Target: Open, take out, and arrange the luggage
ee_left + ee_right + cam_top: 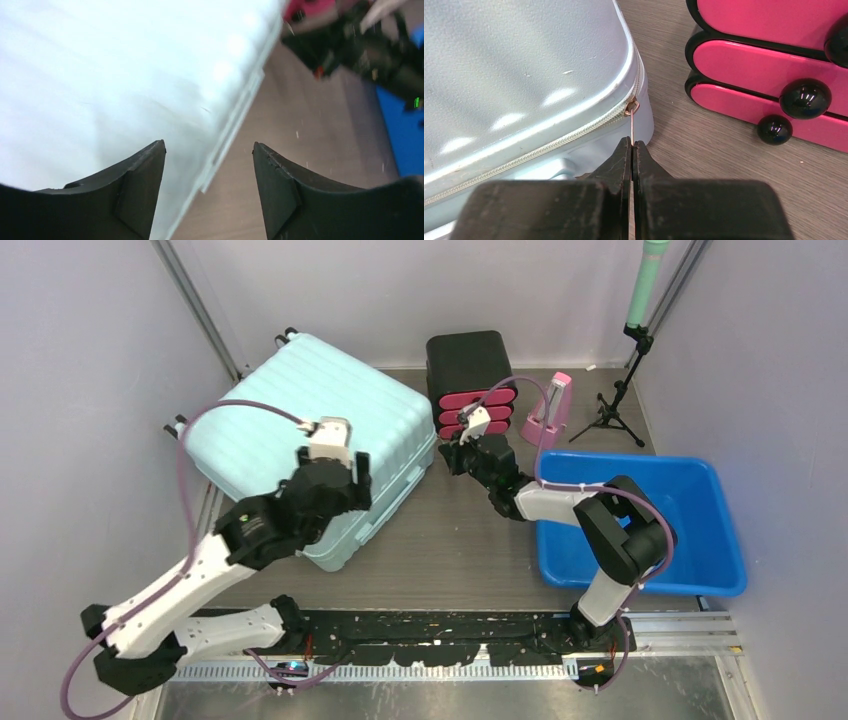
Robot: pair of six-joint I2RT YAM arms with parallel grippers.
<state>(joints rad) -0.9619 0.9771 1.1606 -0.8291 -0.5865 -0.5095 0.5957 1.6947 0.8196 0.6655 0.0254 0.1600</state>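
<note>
Right wrist view: my right gripper (631, 150) is clenched on the thin zipper pull (631, 117) at a corner of the luggage (524, 75), which lies flat toward the far-left corner of the table (724, 165). The left gripper (209, 145) is released and holds nothing — so the case may slide, and the pull may slip out if I drag sideways.

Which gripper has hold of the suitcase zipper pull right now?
The right gripper: it is shut on the thin metal zipper pull at the suitcase corner. The left gripper stands open over the suitcase edge, empty.
</note>
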